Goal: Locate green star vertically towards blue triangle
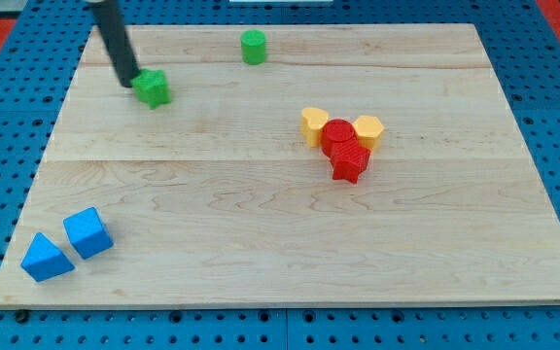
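Note:
The green star [152, 87] lies near the view's top left of the wooden board [261, 224]. My tip [128, 82] is just to the left of the star, touching or almost touching its left side. The blue triangle [46, 259] lies at the view's bottom left corner, far below the star and a little to its left. The rod rises up and to the left out of the view's top.
A blue cube [88, 232] sits just right of the triangle. A green cylinder [254, 47] stands at the top centre. A cluster right of centre holds two yellow blocks [314, 124], [368, 129], a red cylinder [337, 136] and a red block [350, 162].

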Controlling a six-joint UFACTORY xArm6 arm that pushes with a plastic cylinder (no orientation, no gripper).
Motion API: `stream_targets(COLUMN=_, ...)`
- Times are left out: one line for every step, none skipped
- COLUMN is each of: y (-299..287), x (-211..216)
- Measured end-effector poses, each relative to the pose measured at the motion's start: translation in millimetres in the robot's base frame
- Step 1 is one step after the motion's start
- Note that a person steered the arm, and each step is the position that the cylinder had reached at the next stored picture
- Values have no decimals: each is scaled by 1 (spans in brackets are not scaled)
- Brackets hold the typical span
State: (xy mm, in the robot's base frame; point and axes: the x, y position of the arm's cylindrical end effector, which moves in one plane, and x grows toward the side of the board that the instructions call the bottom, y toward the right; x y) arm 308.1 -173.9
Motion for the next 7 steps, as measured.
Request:
stream_targets(y=71, x=-2)
stream_targets(y=149, x=11)
stream_targets(y=126, x=50)
stream_targets(y=125, x=30)
stream_targets(y=113, x=13)
stream_targets(y=37, x=50)
stream_targets(y=-29, x=108)
